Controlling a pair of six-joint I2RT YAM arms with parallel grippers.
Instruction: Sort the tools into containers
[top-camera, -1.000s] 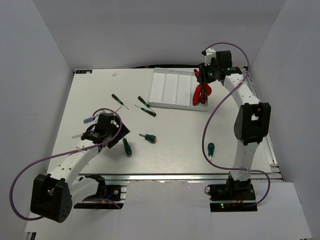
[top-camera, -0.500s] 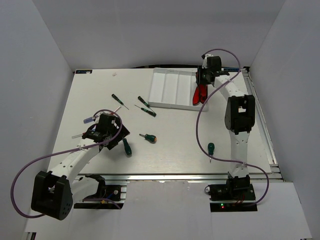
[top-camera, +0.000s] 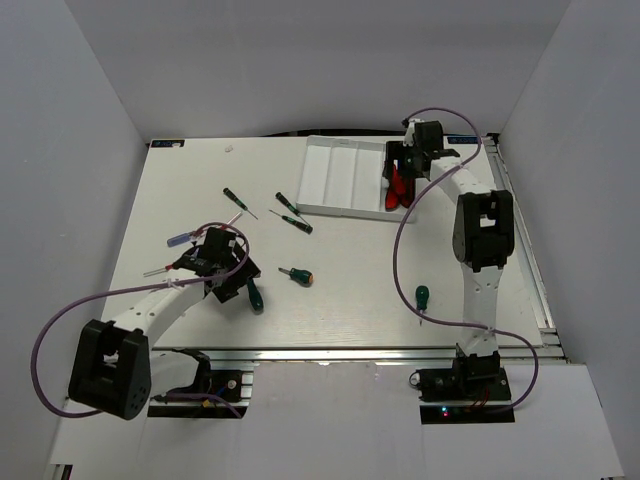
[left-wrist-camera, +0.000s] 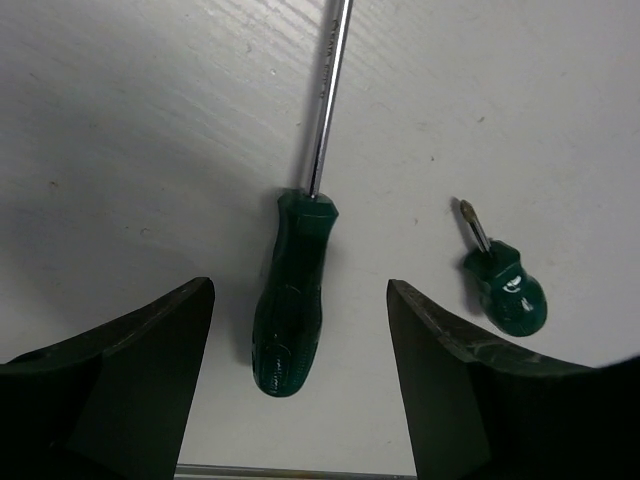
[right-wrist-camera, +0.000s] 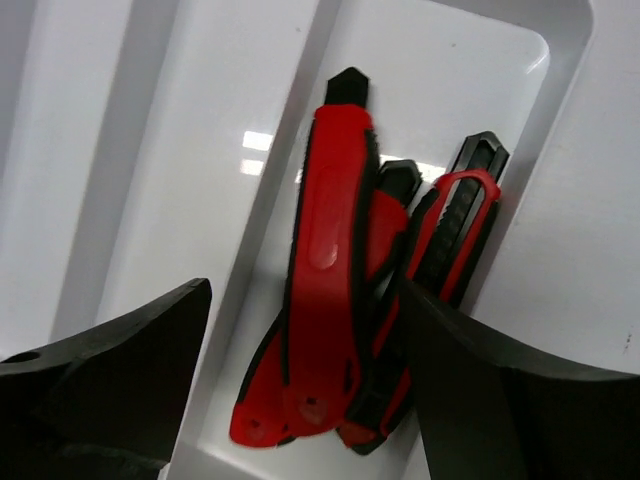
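Left gripper (left-wrist-camera: 298, 290) is open wide and holds nothing. It hangs right over the big green screwdriver (left-wrist-camera: 300, 270), which lies flat on the table (left-wrist-camera: 120, 120). The fat handle sits in the gap between the 2 jaws, with some bare table on each side, so nothing is touching it. Its long metal part points straight away from the gripper, not across the gap. That matters, because if the jaws shut they would pinch the handle from its 2 sides. I cannot tell how high above the handle the jaws are.

A short, stubby green screwdriver (left-wrist-camera: 505, 285) lies just to the right, outside the jaws, with its tip pointing away too.

Right gripper (right-wrist-camera: 305, 290) is far off, above the white tray (top-camera: 330, 175) at the back of the table. It is open as well and holds nothing. Under it, in the compartment at the right end, lie the red and black knives (right-wrist-camera: 330, 280), in a heap. It looks like 3 of them.

So the left arm is much nearer to the big screwdriver. I think the next job is to go down, grab the handle, and carry it to the tray. More small screwdrivers (top-camera: 285, 203) wait on the table.
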